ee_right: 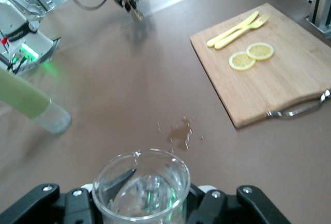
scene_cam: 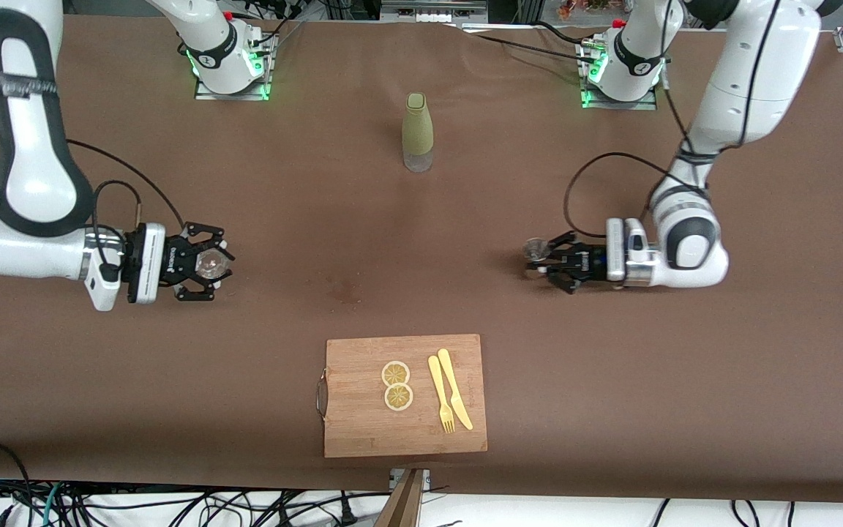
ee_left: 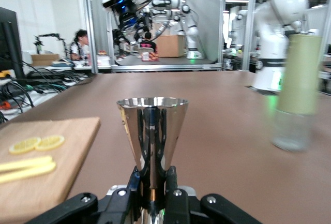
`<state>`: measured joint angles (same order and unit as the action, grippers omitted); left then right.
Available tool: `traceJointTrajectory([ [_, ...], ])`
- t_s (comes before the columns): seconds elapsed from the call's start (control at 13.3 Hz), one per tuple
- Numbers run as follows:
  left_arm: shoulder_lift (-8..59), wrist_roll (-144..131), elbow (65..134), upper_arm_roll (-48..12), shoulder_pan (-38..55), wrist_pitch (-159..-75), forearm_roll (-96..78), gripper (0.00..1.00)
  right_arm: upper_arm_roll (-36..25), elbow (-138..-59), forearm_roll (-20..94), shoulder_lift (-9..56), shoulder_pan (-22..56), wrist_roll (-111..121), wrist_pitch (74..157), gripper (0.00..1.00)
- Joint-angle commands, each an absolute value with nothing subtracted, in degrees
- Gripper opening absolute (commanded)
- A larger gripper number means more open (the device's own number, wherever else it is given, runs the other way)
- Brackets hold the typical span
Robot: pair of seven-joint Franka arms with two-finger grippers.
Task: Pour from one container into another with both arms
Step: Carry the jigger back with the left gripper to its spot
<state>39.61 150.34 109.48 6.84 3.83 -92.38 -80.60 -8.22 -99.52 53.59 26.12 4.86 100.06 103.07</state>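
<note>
Right gripper [scene_cam: 205, 265] clamps tumbler [scene_cam: 211, 262], left gripper [scene_cam: 549, 260] clamps jigger [scene_cam: 536, 249] — both upright, well apart, likely post-pour.

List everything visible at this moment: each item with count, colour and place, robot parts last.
glass tumbler: one, clear, held in the right gripper.
jigger: one, silvery, held in the left gripper.
bottle: one, green sleeve, upright mid-table near the bases.
cutting board: one, wooden, metal handle, nearest the front camera.
lemon slices: two, yellow, on the board.
knife and fork: one each, yellow, on the board beside the slices.
wet stain: one, dark, between bottle and board.
right gripper: black, shut on the tumbler.
left gripper: black, shut on the jigger.
</note>
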Motion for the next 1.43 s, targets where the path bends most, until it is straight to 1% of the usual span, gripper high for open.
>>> traceJointTrajectory([
  [0.0, 37.7, 153.7, 110.5, 12.0, 1.2, -86.0, -73.4, 0.0, -7.4, -97.2, 55.2, 31.4, 1.2, 109.3, 101.1, 0.29],
  [0.23, 38.8, 157.7, 110.2, 16.3, -1.2, -81.7, -68.4, 0.0, -7.7, -97.2, 60.0, 36.5, -0.3, 119.3, 99.8, 0.29],
  [0.38, 39.8, 160.0, 110.2, 16.9, -3.6, -81.2, -66.0, 0.0, -8.5, -97.2, 63.4, 40.0, -0.6, 125.0, 99.8, 0.29],
  [0.53, 41.2, 161.3, 109.5, 18.8, -5.4, -78.6, -63.6, 0.0, -9.0, -97.2, 65.7, 42.5, -1.0, 128.5, 99.8, 0.29],
  [0.83, 48.6, 166.6, 102.7, 20.6, -7.6, -72.7, -62.8, 0.0, -10.1, -97.2, 70.4, 46.8, -1.0, 133.8, 96.3, 0.29],
  [1.05, 51.1, 170.0, 100.4, 20.6, -8.8, -71.1, -62.8, 0.0, -10.4, -97.2, 72.6, 49.3, -1.0, 137.9, 95.5, 0.3],
  [1.35, 55.4, 171.6, 95.9, 20.6, -10.5, -68.5, -62.8, 0.0, -10.9, -97.2, 72.9, 49.9, -1.0, 138.9, 95.4, 0.32],
])
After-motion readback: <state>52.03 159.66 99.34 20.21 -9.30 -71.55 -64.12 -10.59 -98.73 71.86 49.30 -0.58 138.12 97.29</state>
